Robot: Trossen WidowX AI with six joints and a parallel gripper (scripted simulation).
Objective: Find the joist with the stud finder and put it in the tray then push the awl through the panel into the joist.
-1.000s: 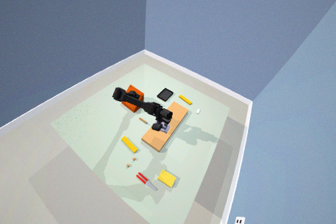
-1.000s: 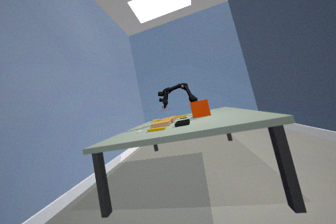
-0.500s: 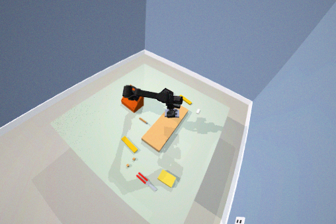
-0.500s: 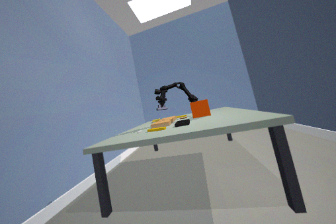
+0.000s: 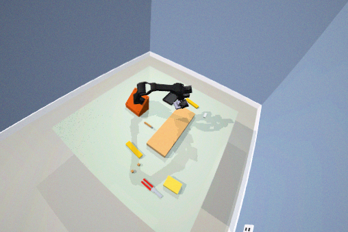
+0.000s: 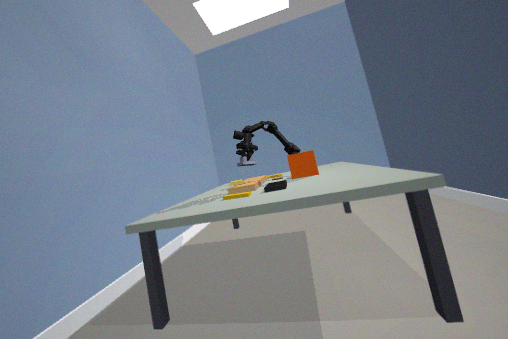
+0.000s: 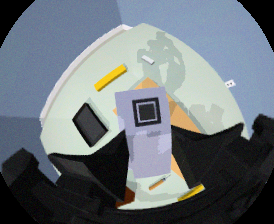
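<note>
My gripper (image 5: 179, 103) (image 6: 246, 157) (image 7: 145, 127) is shut on the stud finder (image 5: 177, 105) (image 6: 246, 161) (image 7: 146, 129), a pale lavender block with a black square on its face. It hangs in the air over the far end of the tan floor panel (image 5: 170, 129) (image 6: 247, 184) (image 7: 180, 115). The black tray (image 5: 169, 98) (image 6: 275, 186) (image 7: 89, 124) lies on the table just beside that end. The awl (image 5: 148, 124) (image 7: 158, 181), with an orange handle and thin tip, lies on the table left of the panel.
The arm's orange base (image 5: 138, 102) (image 6: 303, 164) stands behind. Yellow bars (image 5: 192, 103) (image 5: 133, 149) (image 7: 111, 78), a yellow block (image 5: 172, 184), red-handled pliers (image 5: 152, 189), a small white piece (image 5: 205, 115) and small brown bits (image 5: 138, 164) lie around on the table (image 5: 99, 121) (image 6: 350, 182).
</note>
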